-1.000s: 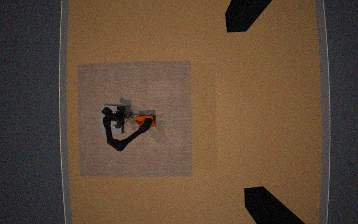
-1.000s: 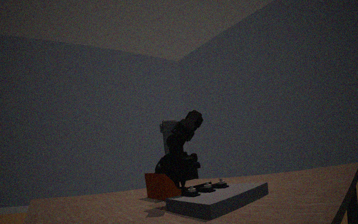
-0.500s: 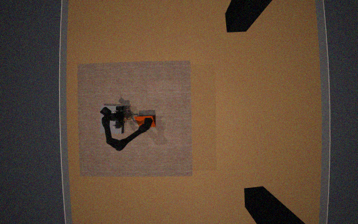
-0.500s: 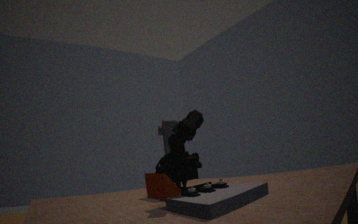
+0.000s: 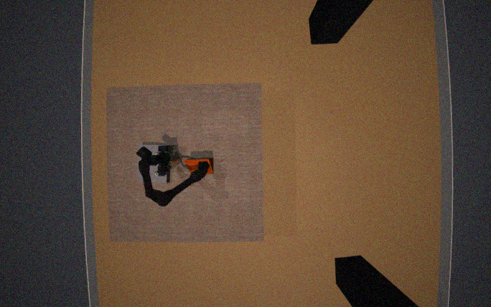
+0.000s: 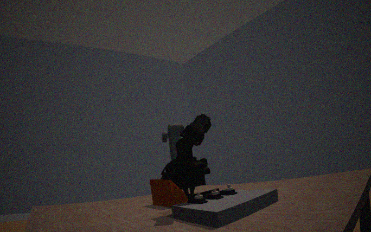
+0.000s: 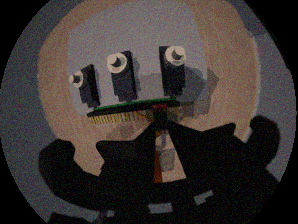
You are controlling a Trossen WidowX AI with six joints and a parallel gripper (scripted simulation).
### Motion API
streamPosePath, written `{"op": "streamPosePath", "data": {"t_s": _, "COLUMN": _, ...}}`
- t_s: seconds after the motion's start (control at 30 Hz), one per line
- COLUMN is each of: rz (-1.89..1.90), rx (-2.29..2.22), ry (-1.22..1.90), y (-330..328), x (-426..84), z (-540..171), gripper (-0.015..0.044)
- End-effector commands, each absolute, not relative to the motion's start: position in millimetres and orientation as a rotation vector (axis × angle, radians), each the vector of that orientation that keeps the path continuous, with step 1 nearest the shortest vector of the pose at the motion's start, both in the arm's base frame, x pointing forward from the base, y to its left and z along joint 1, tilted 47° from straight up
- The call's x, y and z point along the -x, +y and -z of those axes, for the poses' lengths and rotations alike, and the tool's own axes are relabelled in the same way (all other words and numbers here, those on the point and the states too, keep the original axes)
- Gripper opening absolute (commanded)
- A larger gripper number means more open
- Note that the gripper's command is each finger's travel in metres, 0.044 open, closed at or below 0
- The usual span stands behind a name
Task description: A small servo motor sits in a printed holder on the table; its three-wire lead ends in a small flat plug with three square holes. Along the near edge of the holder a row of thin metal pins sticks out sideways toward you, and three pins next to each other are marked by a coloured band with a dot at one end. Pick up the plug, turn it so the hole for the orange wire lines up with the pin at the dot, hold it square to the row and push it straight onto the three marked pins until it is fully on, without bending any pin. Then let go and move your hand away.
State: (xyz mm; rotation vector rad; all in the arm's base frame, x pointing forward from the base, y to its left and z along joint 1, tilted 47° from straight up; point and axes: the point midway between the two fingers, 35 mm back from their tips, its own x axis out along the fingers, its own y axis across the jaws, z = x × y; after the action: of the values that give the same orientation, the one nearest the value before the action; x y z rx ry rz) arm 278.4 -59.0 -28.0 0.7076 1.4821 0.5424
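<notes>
The grey holder (image 6: 245, 199) (image 7: 100, 40) carries three dark servos with white round tops. A green-edged strip with a row of thin gold pins (image 7: 112, 118) runs along its near edge. A red mark (image 7: 159, 106) sits near the right end of the row. My gripper (image 7: 160, 124) (image 6: 190, 193) points down at this marked end. Its fingertips are close together on the small dark plug, which touches the row there. The plug's holes, the dot and the marked pins are hidden, so how far on it sits cannot be told. A thin orange wire shows left of the fingertips.
An orange wedge-shaped block (image 5: 192, 165) (image 6: 164, 192) stands close beside the grey holder, near the arm's base. The arm (image 5: 162, 199) bends out around both. Everything stands on a square wood-grained table top (image 5: 217, 119). Two large black shapes (image 5: 329, 29) (image 5: 365, 278) lie far to the right.
</notes>
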Motion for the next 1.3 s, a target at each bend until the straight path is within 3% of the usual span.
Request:
{"op": "streamPosePath", "data": {"t_s": 0.0, "rz": -0.541, "rx": -0.712, "ry": 1.472, "y": -59, "x": -279, "z": 28, "gripper": 0.0131}}
{"op": "streamPosePath", "data": {"t_s": 0.4, "rz": -0.539, "rx": -0.711, "ry": 1.473, "y": -102, "x": -276, "z": -14, "gripper": 0.0440}}
{"op": "streamPosePath", "data": {"t_s": 1.27, "rz": -0.539, "rx": -0.711, "ry": 1.473, "y": -102, "x": -276, "z": -14, "gripper": 0.0440}}
